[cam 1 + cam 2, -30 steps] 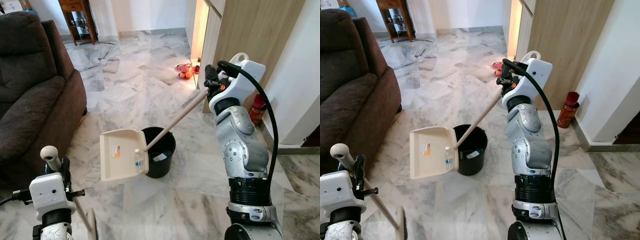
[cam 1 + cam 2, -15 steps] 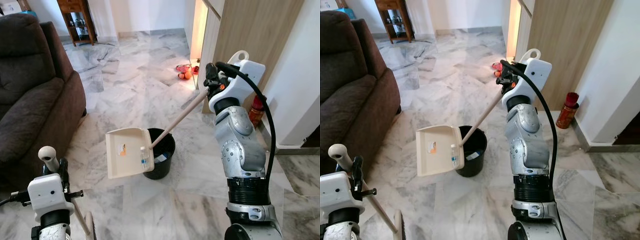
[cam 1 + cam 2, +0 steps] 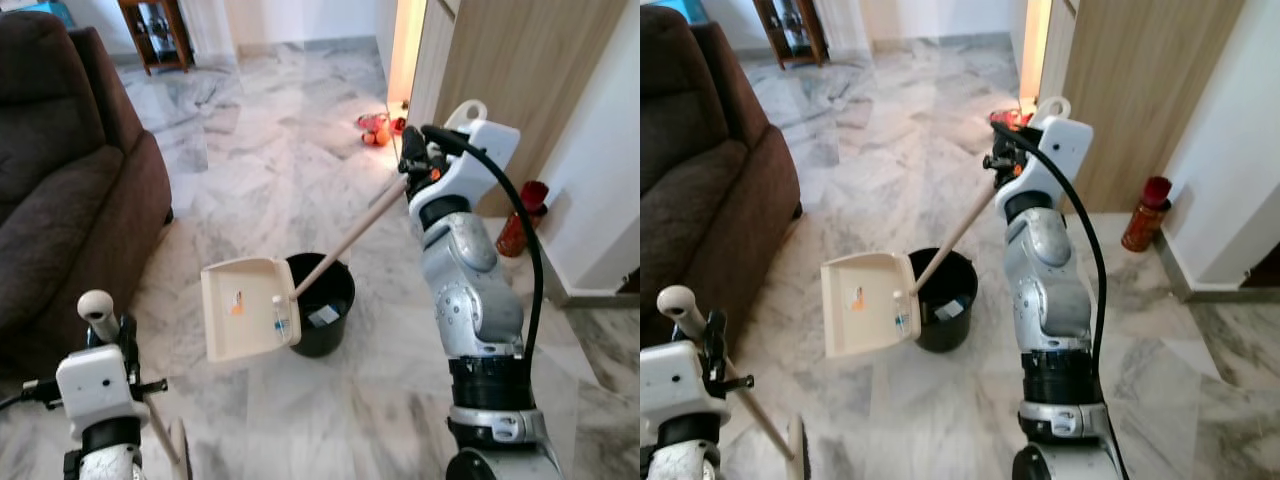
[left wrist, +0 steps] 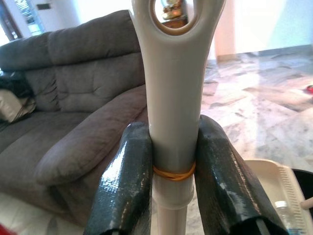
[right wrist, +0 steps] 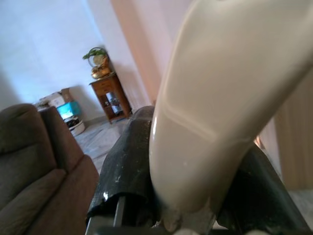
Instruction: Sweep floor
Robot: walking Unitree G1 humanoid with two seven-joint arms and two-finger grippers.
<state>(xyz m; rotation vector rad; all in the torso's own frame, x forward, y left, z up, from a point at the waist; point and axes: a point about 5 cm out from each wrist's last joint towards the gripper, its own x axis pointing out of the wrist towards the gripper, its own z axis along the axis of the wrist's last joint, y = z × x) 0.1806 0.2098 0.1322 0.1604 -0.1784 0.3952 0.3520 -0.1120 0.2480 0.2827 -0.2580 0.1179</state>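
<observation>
Right end effector [image 3: 412, 172], fingers clamped on the upper end of the dustpan handle [image 3: 350, 238], held raised near the wooden cabinet [image 3: 500, 70]. The handle slopes down from it to the cream dustpan [image 3: 243, 322], which hangs tilted in the air with its inner edge over the rim of the black bin [image 3: 322, 318]. A small clear bottle [image 3: 279, 317] lies in the pan close to that edge; some scraps sit inside the bin.

Left end effector [image 4: 173, 196], fingers closed around the broom handle [image 4: 172, 107], low at the robot's left side beside the brown sofa [image 3: 60, 200]. The broom head [image 3: 180, 452] rests on the marble floor [image 3: 260, 170].

Risks, as judged: the pan overlaps the bin by one edge, so a tilt toward the wrong side would likely drop the bottle onto the floor beside the bin. The long handle magnifies any wrist wobble at the pan. A pan lowered too far could knock the light bin over. A red bottle [image 3: 521, 205] stands by the wall near the right elbow.
</observation>
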